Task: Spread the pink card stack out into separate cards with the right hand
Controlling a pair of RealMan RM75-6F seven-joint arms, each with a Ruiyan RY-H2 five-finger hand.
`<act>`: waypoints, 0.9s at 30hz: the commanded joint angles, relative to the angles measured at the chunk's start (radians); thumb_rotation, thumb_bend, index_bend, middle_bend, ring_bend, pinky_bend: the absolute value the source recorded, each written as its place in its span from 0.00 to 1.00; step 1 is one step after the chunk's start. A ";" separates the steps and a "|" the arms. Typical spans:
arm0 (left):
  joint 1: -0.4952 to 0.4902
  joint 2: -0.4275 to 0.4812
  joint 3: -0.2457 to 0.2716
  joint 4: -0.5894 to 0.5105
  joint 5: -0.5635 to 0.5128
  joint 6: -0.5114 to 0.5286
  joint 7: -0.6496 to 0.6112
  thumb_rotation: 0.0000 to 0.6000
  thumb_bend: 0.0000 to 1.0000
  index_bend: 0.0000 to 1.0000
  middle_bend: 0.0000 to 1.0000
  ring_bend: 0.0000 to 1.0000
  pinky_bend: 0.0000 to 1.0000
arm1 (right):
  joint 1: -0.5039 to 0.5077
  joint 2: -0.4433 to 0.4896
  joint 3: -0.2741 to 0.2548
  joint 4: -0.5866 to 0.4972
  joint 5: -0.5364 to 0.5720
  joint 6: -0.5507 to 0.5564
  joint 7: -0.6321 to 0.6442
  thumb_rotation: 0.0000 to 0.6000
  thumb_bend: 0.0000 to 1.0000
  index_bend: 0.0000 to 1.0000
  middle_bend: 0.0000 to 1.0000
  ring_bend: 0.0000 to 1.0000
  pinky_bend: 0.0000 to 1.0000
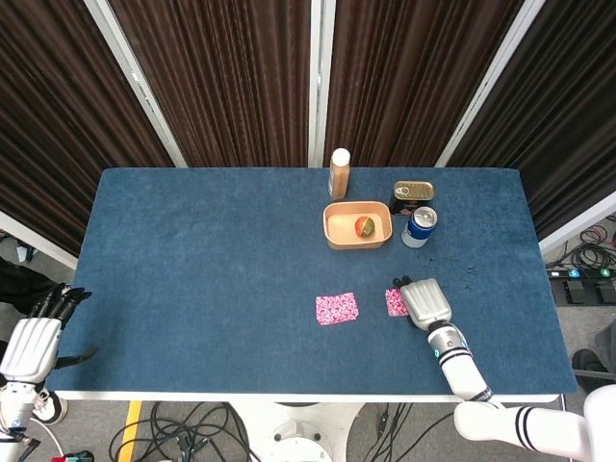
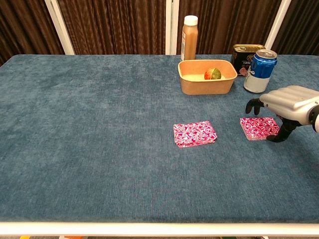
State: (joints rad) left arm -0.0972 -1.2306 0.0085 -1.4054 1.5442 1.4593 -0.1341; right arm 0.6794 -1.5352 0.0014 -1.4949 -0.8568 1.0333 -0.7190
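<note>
Counter [image 1: 212, 250], covered in blue fabric, fills both of my views, with dark curtains behind its far edge. My right arm reaches in from the near right corner; the right hand [image 1: 426, 300] hovers low over the counter with its palm down. In the chest view the right hand's fingers [image 2: 254, 105] curl downward over the far edge of the pink card stack [image 2: 258, 127], and the dark thumb reaches down at the stack's near right corner. I cannot tell whether the thumb touches the cards. The hand holds nothing, its digits parted. The stack lies flat on the counter, right of centre, partly under the hand in the head view. A separate small pile of pink cards [image 2: 195, 133] lies flat to the left of the stack, apart from it.

My left hand [image 1: 34, 342] hangs off the counter's near left corner, empty, dark fingers loosely extended, visible in the head view only.

At the far side, a tan tray [image 2: 187, 82] holds a small red-green fruit [image 2: 213, 74]. A brown bottle [image 2: 189, 38] with a white cap stands upright just behind the tray. A blue drink can [image 2: 260, 70] stands upright right of the tray, and a dark, gold-topped tin [image 2: 243, 56] sits just behind it.
</note>
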 commanded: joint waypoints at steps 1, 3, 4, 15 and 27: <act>0.012 -0.009 0.009 0.014 0.007 0.013 -0.005 1.00 0.01 0.18 0.15 0.02 0.18 | 0.000 -0.004 0.001 0.002 0.007 -0.004 -0.007 1.00 0.19 0.23 0.25 0.74 0.84; 0.010 -0.009 0.006 0.017 0.006 0.013 -0.009 1.00 0.01 0.18 0.15 0.02 0.19 | 0.000 -0.007 0.003 0.004 0.010 -0.006 -0.012 1.00 0.19 0.23 0.25 0.74 0.84; 0.010 -0.008 0.006 0.017 0.006 0.013 -0.011 1.00 0.01 0.18 0.15 0.02 0.18 | 0.000 -0.008 0.003 0.005 0.011 -0.007 -0.013 1.00 0.19 0.23 0.25 0.74 0.84; 0.008 -0.009 0.005 0.019 0.006 0.008 -0.011 1.00 0.01 0.18 0.15 0.02 0.19 | -0.007 -0.019 0.010 0.014 0.013 -0.002 -0.023 1.00 0.20 0.29 0.29 0.74 0.84; 0.007 -0.010 0.005 0.021 0.004 0.005 -0.008 1.00 0.01 0.18 0.15 0.02 0.18 | -0.012 -0.025 0.016 0.017 0.015 0.000 -0.033 1.00 0.21 0.30 0.30 0.75 0.84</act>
State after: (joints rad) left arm -0.0899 -1.2407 0.0130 -1.3847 1.5481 1.4647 -0.1425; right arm 0.6675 -1.5596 0.0175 -1.4779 -0.8425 1.0331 -0.7512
